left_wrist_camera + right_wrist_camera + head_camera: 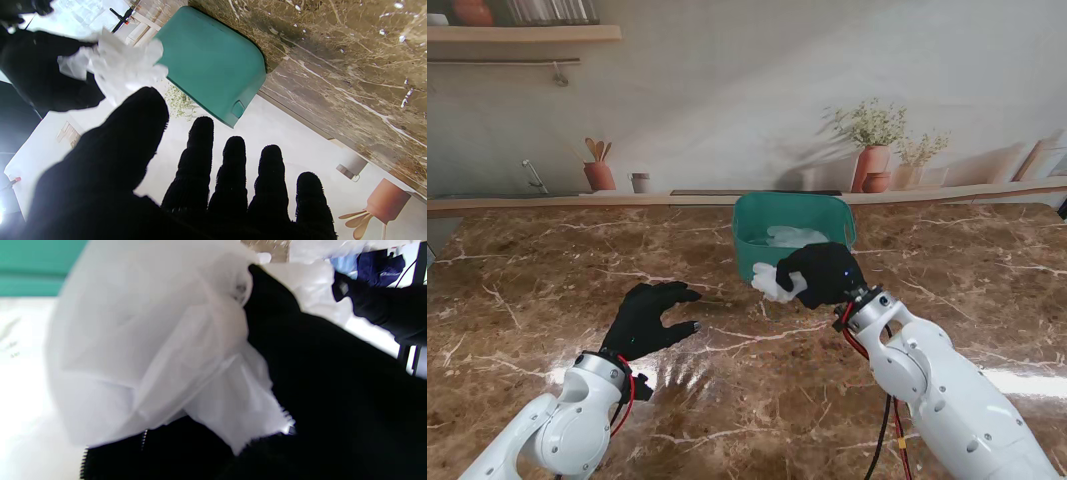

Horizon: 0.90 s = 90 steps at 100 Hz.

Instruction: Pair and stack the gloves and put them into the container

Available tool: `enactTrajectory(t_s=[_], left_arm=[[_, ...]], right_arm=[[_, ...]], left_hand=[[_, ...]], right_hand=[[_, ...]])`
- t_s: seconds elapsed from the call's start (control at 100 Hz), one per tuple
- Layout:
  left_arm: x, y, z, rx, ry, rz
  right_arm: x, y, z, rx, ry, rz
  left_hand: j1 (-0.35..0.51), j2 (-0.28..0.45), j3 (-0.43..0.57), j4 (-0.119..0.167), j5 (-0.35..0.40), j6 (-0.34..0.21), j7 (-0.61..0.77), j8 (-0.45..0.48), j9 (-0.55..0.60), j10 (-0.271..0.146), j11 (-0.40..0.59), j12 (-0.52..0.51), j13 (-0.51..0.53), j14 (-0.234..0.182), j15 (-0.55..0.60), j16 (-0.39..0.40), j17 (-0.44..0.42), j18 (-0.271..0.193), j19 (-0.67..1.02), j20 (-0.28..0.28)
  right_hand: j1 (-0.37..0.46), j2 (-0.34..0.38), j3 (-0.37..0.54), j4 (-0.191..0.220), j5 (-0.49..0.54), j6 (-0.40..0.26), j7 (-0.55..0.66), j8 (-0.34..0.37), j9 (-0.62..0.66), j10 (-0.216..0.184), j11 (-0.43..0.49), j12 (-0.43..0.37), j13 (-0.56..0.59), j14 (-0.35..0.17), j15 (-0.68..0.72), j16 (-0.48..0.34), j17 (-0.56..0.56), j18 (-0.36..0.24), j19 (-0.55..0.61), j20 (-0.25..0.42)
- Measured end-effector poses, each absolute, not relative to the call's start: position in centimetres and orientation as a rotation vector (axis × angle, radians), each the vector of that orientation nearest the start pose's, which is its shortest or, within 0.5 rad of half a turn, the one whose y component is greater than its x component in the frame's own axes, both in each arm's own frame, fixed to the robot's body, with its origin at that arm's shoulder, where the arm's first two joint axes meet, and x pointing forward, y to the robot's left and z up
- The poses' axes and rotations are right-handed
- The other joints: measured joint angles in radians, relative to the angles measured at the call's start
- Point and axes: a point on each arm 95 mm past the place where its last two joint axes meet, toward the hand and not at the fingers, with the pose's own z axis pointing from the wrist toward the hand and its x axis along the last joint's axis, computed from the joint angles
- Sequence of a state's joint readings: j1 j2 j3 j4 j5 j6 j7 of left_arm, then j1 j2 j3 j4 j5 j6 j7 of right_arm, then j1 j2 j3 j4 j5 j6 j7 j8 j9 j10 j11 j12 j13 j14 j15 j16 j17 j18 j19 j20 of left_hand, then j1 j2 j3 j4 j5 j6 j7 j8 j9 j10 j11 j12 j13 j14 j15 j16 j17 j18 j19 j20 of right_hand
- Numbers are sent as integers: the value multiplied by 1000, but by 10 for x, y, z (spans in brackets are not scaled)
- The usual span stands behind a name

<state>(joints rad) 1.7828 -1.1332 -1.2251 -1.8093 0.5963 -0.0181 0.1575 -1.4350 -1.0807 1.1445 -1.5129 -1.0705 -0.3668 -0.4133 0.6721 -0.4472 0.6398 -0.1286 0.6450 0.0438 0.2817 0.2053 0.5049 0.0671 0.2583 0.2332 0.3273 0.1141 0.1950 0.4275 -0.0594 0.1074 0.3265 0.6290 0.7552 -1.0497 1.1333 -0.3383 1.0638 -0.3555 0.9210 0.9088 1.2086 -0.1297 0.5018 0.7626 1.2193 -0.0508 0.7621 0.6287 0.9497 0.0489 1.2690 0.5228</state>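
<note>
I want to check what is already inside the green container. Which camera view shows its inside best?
The stand view: it looks down into the green container, where white gloves lie. The left wrist view shows only its outer wall and base. The right wrist view shows a green strip behind the glove bundle held by the right hand.

No legible text, labels or numbers.

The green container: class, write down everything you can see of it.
The green container is a plastic-looking tub with rounded corners and an open top, standing upright on the marble table near the far edge. White gloves lie inside. The right hand, clutching a crumpled white glove, is at its near wall.
</note>
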Motion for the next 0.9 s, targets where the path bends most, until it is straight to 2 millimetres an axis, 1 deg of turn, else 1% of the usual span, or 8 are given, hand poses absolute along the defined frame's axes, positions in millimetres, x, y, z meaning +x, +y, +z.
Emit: enactTrajectory(t_s=[0.18, 0.28, 0.37, 0.51, 0.6, 0.68, 0.83, 0.9], left_arm=[[338, -34, -313, -1577, 1149, -1897], [338, -33, -313, -1578, 1154, -1893], [339, -32, -312, -1577, 1154, -1890], [340, -31, -311, -1578, 1149, -1881], [341, -30, -311, -1578, 1145, -1875], [342, -29, -310, -1580, 1145, -1870], [343, -28, -310, -1584, 1146, -1860], [344, -26, -310, -1586, 1145, -1855]], right_arm=[[450, 28, -244, 643, 1321, 1932], [472, 27, -233, 636, 1297, 1922], [489, 26, -227, 651, 1282, 1916], [518, 26, -229, 676, 1321, 1876], [532, 23, -229, 691, 1330, 1846], [545, 24, -234, 709, 1353, 1822], [570, 19, -245, 763, 1382, 1758], [579, 16, -246, 787, 1381, 1734]], left_hand=[[0, 0, 0, 0, 0, 0, 0, 0, 0, 0, -7, 0, 0, 0, 0, 0, 0, 0, -1, 0], [0, 0, 0, 0, 0, 0, 0, 0, 0, 0, -7, 0, 0, 0, 0, 0, 0, 0, -1, 1], [0, 0, 0, 0, 0, 0, 0, 0, 0, 0, -7, 0, 0, 0, 0, 0, 0, 0, -1, 1], [0, 0, 0, 0, 0, 0, 0, 0, 0, 0, -7, 0, 0, 0, 0, 0, 0, 0, -1, 10], [0, 0, 0, 0, 0, 0, 0, 0, 0, 0, -7, 0, 0, 0, 0, 0, 0, 0, -2, 11], [0, 0, 0, 0, 0, 0, 0, 0, 0, 0, -7, 0, 0, 0, 0, 0, 0, 0, -2, 11], [0, 0, 0, 0, 0, 0, 0, 0, 0, 0, -7, 0, 0, 0, 0, 0, 0, 0, -13, 11], [0, 0, 0, 0, 0, 0, 0, 0, 0, 0, -7, 0, 0, 0, 0, 0, 0, 0, -13, 11]], right_hand=[[0, 2, 0, 0, 0, 0, 0, 0, 0, 0, 0, 1, 0, 0, 0, 0, 0, 0, 0, 0], [0, 13, 0, 0, 0, 0, 0, 0, 0, 0, 0, 10, 0, 0, 0, 0, -2, 0, 0, 0], [0, 19, 0, 0, 0, 0, 0, 0, 0, 0, 0, 12, 0, 0, 0, 0, -11, 0, 0, 0], [0, 26, 0, 0, -1, 1, 0, 0, -3, 0, 0, 23, -1, 0, 0, 2, -21, 0, 0, 0], [0, 29, 0, 0, -3, 1, 0, 0, -8, 0, 0, 25, -1, 0, 0, 11, -23, 0, 0, 0], [0, 29, 0, 0, -3, 1, 0, 0, -10, 0, 0, 25, -1, 0, 0, 12, -23, 0, 0, 0], [0, 31, 0, 0, -9, 1, 0, 0, -13, 0, 0, 34, -1, 0, 0, 13, -24, 0, 0, 0], [0, 36, 0, 0, -12, 1, 0, 0, -14, 0, 0, 34, -1, 0, 0, 14, -32, 0, 0, 0]])
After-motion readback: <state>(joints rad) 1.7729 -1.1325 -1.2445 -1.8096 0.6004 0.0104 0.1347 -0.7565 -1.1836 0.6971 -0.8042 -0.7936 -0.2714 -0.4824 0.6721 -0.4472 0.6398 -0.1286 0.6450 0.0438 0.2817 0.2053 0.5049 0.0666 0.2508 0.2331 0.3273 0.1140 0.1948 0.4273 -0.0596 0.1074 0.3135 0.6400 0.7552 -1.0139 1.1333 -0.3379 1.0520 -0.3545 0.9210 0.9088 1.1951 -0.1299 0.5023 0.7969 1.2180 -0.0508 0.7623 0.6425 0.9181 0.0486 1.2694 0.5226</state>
